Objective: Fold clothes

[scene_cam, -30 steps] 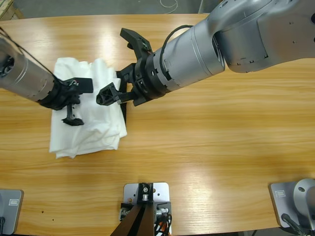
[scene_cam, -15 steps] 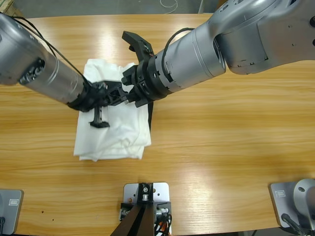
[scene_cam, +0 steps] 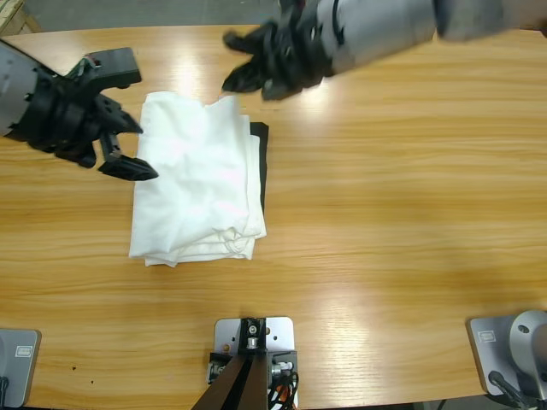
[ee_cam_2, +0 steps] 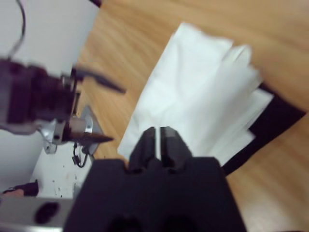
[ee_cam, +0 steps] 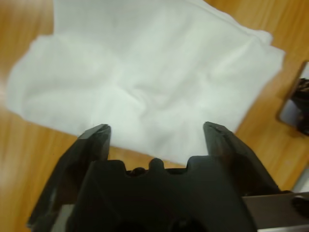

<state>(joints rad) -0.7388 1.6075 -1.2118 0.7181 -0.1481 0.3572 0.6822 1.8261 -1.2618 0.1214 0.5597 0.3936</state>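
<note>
The white shirt (scene_cam: 198,184) lies folded on the wooden table (scene_cam: 393,205), on top of something flat and black (scene_cam: 262,166) that peeks out along one side. The left claw (scene_cam: 120,115) hangs with its two fingers wide apart and holds nothing, and the shirt is just in front of it. The right claw (scene_cam: 248,61) is near the shirt's far corner with its fingers almost together and empty. If either claw bumps or snags the loose cloth, the neat fold could come undone.
</note>
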